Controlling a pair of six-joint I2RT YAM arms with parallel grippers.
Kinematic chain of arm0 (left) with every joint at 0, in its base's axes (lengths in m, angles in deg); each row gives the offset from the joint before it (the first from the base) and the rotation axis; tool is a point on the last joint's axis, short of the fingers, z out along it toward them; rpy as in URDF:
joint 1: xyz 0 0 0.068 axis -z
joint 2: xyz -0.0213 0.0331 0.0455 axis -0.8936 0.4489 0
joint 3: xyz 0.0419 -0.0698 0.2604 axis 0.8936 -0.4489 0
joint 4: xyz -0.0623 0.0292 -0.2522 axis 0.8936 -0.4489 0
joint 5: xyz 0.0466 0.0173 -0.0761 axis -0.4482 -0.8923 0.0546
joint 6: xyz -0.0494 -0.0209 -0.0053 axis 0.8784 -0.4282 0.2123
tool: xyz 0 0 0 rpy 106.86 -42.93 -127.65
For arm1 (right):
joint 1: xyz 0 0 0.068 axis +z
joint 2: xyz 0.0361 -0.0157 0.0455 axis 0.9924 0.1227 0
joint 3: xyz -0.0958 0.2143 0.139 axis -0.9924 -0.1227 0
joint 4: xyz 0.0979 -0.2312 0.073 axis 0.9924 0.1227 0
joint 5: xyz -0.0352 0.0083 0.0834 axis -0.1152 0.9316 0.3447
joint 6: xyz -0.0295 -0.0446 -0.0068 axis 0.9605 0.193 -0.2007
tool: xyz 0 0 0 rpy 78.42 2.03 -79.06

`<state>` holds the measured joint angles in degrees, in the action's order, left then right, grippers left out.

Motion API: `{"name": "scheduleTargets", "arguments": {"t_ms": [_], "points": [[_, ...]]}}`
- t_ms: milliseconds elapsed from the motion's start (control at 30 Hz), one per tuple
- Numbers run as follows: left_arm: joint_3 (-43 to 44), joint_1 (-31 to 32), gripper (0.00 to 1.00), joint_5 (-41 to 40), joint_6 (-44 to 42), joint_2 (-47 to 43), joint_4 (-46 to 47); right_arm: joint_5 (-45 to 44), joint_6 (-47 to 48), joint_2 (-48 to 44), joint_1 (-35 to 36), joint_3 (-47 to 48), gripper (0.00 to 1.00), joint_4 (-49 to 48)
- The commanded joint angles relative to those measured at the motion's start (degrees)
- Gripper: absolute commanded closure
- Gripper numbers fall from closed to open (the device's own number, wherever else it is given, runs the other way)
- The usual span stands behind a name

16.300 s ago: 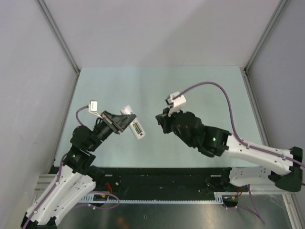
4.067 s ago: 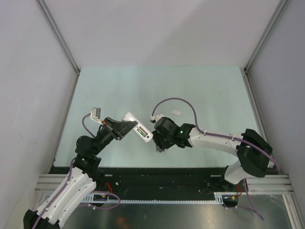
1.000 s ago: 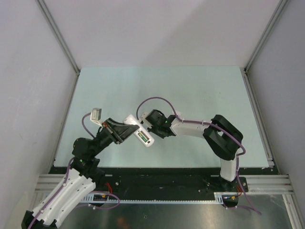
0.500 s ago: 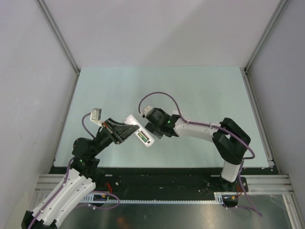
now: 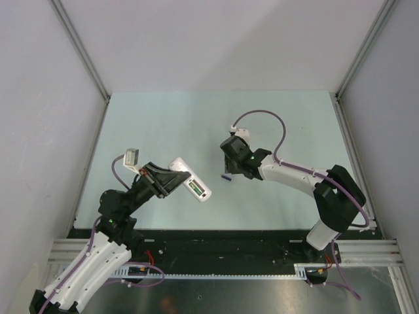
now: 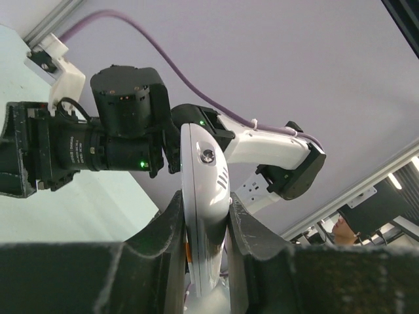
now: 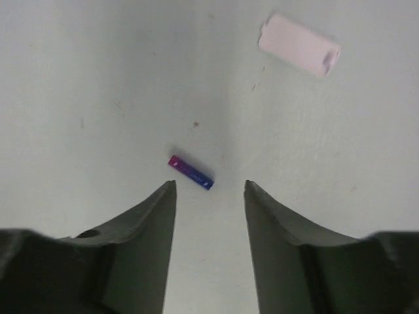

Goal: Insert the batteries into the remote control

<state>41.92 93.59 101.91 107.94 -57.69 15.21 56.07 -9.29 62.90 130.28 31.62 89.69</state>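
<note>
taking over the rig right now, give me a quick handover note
Left pincer: shut on the small white oblong plastic remote control, held up, open back facing up.
Right pincer: open, empty, above the slim purple battery lying on the pale green table.
Done: slim green battery looks seated in the remote.
To do: pick and load the purple one; flat white cover lies loose nearby.

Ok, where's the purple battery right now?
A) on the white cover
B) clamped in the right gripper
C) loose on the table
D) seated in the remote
C: the right wrist view shows the purple battery lying on the table, just beyond the open right gripper, touching neither finger.
</note>
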Motion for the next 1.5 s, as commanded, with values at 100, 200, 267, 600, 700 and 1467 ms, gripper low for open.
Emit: {"name": "scheduleTargets", "arguments": {"t_ms": [100, 200, 267, 600, 700, 1467], "points": [[1.98, 0.32, 1.00, 0.25, 0.28, -1.27, 1.78, 0.75, -21.32, -3.36, 2.59, -3.87, 0.97, -1.39], [1.98, 0.24, 1.00, 0.25, 0.28, -1.28, 1.78, 0.75, -21.67, -1.77, 2.41, -4.84, 1.00, 0.46], [1.71, 0.41, 1.00, 0.16, 0.28, -1.36, 1.78, 1.98, -21.93, -2.21, 2.50, -8.26, 1.00, -1.99], [0.57, 0.33, 1.00, -0.01, 0.19, -0.92, 1.69, 3.47, -19.66, 0.69, 1.98, -14.42, 1.00, -10.68], [0.31, 0.41, 1.00, -0.37, 0.28, -0.75, 1.69, 4.62, -18.60, 1.91, 1.10, -14.42, 1.00, -12.02], [0.75, 0.68, 1.00, -1.68, 0.72, -3.03, 1.07, -9.44, -37.92, 6.31, 4.52, 2.80, 0.09, 9.07]]}}
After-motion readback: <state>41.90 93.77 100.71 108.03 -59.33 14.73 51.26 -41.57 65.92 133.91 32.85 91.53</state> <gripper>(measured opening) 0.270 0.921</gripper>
